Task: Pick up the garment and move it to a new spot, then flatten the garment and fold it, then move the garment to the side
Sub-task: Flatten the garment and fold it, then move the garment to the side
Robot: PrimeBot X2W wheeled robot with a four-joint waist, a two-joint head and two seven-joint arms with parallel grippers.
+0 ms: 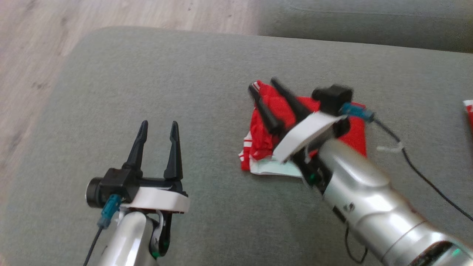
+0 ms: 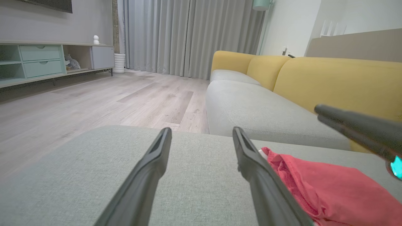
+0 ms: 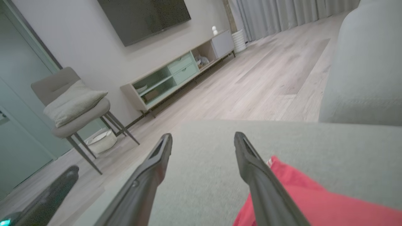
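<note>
Both stand open: left gripper [image 1: 159, 122] clear, right gripper [image 1: 263, 84] spread just over the red garment [image 1: 258, 136]. On lifting away, a finger could snag the cloth and rumple it.

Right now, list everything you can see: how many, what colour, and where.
Red and white fabric garment: one, folded, on the seat pad's right half.
Grey upholstered seat pad: one, under both arms.
Red and white scrap: one, at the head view's right edge, cut off.
Sofa with yellow back: one, grey seat, beyond the pad.
Pale wooden floor: around the pad.
Grey curtains: one set, far wall.
Low cabinet with mint drawers: one, by the wall.
Grey chair with a cushion: one, near the cabinet.
Dark wall screen: one, above the cabinet.
Left tool: one, black, open, over bare pad.
Right tool: one, black, open, over the garment.
</note>
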